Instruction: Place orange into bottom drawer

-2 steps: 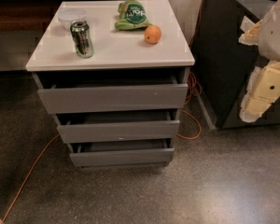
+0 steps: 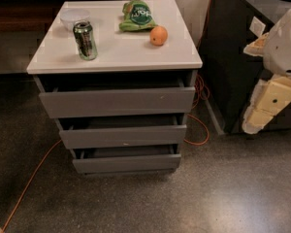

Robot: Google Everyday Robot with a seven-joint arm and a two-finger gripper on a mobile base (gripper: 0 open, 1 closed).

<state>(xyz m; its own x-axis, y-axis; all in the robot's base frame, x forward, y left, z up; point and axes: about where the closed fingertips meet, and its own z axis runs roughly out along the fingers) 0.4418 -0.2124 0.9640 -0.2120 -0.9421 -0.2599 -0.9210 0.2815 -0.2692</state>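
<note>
The orange (image 2: 158, 35) sits on the white top (image 2: 116, 52) of a grey three-drawer cabinet, at its right rear, just right of a green snack bag (image 2: 137, 16). The bottom drawer (image 2: 126, 163) is the lowest and narrowest front; it stands slightly pulled out, with a dark gap above it. My arm's white and cream parts hang at the right edge of the view, with the gripper (image 2: 267, 106) pointing down beside the cabinet, well right of and lower than the orange, holding nothing that I can see.
A green drinks can (image 2: 85, 40) and a clear bowl (image 2: 74, 17) stand on the left of the cabinet top. The middle drawer (image 2: 123, 136) and top drawer (image 2: 117, 102) are also slightly ajar. A dark cabinet (image 2: 233, 67) stands to the right. An orange cable (image 2: 29, 181) runs across the floor.
My arm at the right edge has shifted slightly down. The orange, can, bag and drawers have not moved.
</note>
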